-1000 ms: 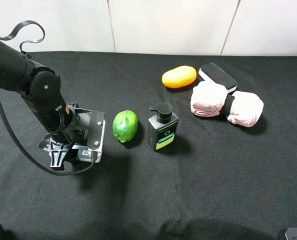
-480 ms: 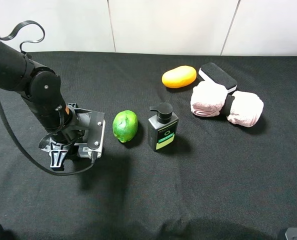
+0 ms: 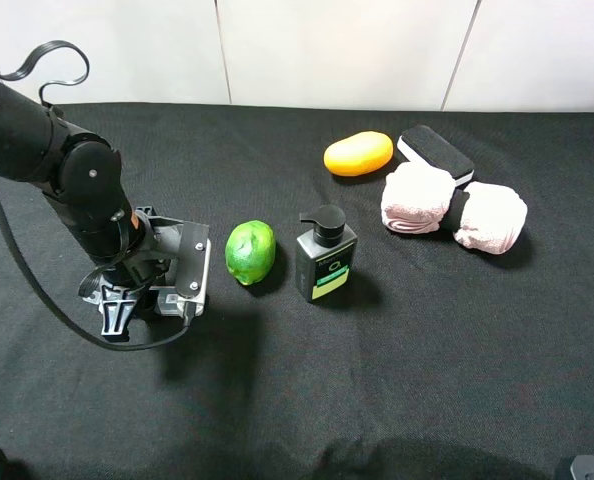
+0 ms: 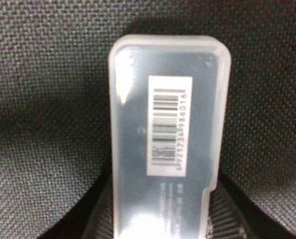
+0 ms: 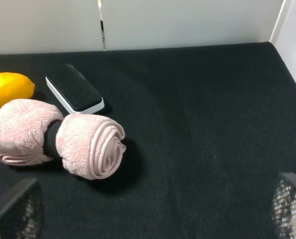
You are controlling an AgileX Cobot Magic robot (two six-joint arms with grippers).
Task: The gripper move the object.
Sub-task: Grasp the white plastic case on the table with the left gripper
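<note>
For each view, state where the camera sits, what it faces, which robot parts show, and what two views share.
Exterior high: above the table, looking down on lime, bottle, towel; left gripper shows.
Left wrist: behind the left gripper, close over the bar it clamps.
Right wrist: behind the open right gripper, facing the towel.
Shared: the towel, in exterior high and right wrist.

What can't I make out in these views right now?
- Exterior high: the flat translucent white plastic bar with a barcode label is hidden under the left gripper.
- Left wrist: the bar's near end and the fingers are cut off by the frame edge; small print is blurred.
- Right wrist: right gripper fingers cropped at the corners.
</note>
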